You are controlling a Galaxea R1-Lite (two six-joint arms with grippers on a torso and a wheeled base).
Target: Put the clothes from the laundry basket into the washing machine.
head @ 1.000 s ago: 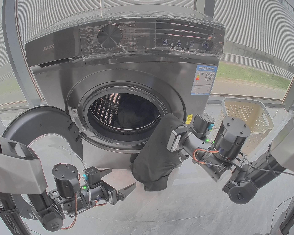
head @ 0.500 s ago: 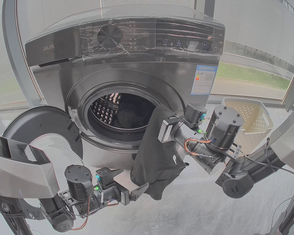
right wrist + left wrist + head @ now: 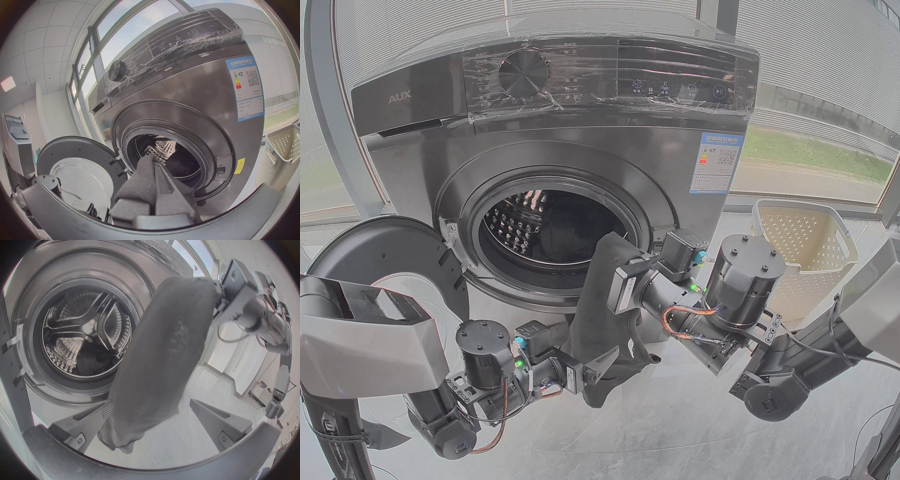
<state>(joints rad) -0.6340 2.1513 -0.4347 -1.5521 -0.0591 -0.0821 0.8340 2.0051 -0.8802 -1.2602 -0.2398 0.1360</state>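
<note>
A dark garment (image 3: 600,319) hangs in front of the lower right rim of the washing machine's (image 3: 550,125) open drum (image 3: 550,231). My right gripper (image 3: 607,257) is shut on its top end, seen close in the right wrist view as the gripper (image 3: 156,190) with cloth (image 3: 142,181) bunched over its fingers. My left gripper (image 3: 599,374) stands open at the garment's lower end. In the left wrist view the garment (image 3: 162,358) hangs between the spread fingers (image 3: 218,424) of that gripper (image 3: 153,424). More dark clothing (image 3: 578,228) lies inside the drum. The cream laundry basket (image 3: 806,244) stands at the right.
The round machine door (image 3: 387,262) is swung open to the left, close behind my left arm. Grey tiled floor (image 3: 675,425) stretches in front of the machine. Windows run behind the machine and the basket.
My right gripper has carried the garment left, closer to the drum opening. My left arm has moved right, bringing its open fingers around the garment's lower end.
</note>
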